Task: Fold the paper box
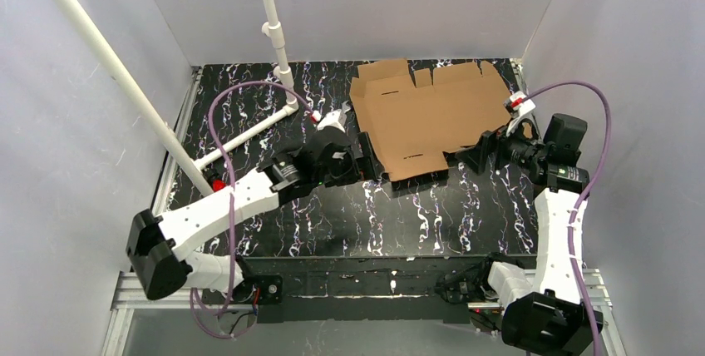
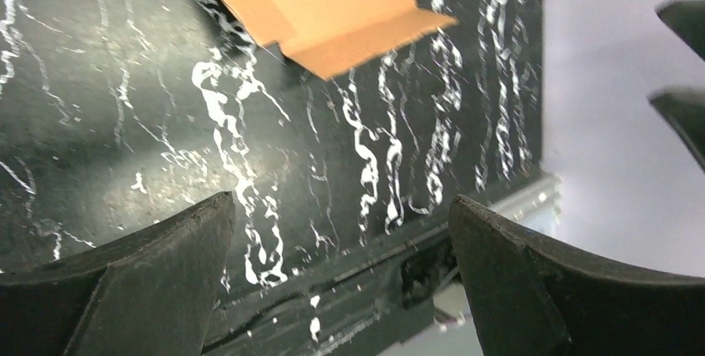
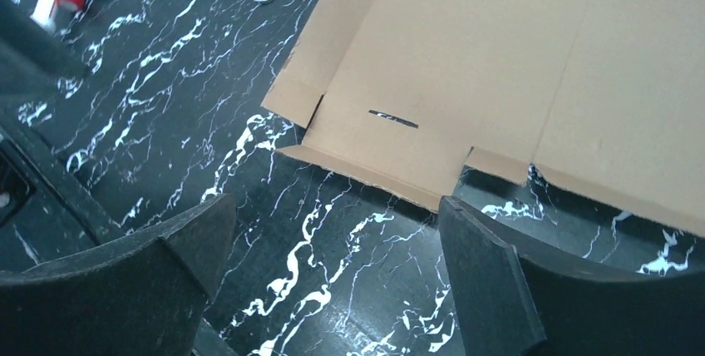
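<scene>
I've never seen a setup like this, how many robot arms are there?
2. The left arm reaches beside the left edge of the paper box, the right arm beside its right edge. None seems hidden.

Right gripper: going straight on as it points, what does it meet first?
Likely the near edge of the paper box, flat just ahead of the right gripper; possibly the table first, depth unclear.

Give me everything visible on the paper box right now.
The paper box is plain brown cardboard, a die-cut sheet, unfolded and lying flat on the black marbled table, right of centre toward the back. It has creased panels, notched flaps along the edges and a small slot near the front edge. The left gripper and right gripper are open, not holding it.
</scene>
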### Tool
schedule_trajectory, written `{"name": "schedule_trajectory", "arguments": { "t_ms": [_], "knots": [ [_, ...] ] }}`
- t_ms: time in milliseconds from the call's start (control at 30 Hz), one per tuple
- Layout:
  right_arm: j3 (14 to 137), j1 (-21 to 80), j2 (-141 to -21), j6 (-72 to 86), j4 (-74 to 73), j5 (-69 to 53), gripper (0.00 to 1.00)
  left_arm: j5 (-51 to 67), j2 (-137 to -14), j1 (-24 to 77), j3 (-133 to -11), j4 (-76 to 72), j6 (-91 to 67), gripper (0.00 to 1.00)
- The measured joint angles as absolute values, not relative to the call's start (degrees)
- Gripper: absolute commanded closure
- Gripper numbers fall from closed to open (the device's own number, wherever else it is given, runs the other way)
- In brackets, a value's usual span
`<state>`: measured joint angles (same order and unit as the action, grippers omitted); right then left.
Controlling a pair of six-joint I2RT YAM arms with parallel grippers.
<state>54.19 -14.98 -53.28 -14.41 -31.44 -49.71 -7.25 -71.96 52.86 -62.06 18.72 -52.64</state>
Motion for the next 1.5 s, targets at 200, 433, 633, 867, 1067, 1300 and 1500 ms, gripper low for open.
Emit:
{"name": "schedule_trajectory", "arguments": {
  "t_ms": [200,433,633,867,1067,1300,1500],
  "knots": [
    [50.6,-15.0,-53.7,-19.0,-31.3,-52.9,0.0,-15.0,-80.7,52.9,-67.3,23.0,-55.1,0.07],
    [47.7,-15.0,-55.2,-20.0,-29.0,-53.7,0.0,-15.4,-91.8,49.1,-66.8,15.9,-61.5,0.26],
    [44.8,-15.0,-56.3,-19.9,-25.3,-55.5,0.0,-12.5,-101.7,43.5,-66.2,5.1,-63.6,0.42],
    [40.8,-15.0,-57.9,-19.7,-21.5,-58.1,0.0,-11.7,-108.6,41.5,-66.5,-0.6,-61.6,0.5],
    [40.3,-15.0,-58.4,-20.6,-20.8,-60.3,0.0,-10.6,-111.9,40.5,-69.6,-5.2,-57.8,0.61],
    [40.3,-15.0,-58.5,-22.3,-20.8,-61.8,0.0,-8.8,-112.3,39.4,-69.9,-8.8,-55.5,0.95],
    [40.2,-15.0,-58.5,-23.3,-20.8,-62.0,0.0,-7.2,-112.1,39.2,-69.6,-10.7,-54.8,1.0]
  ]
}}
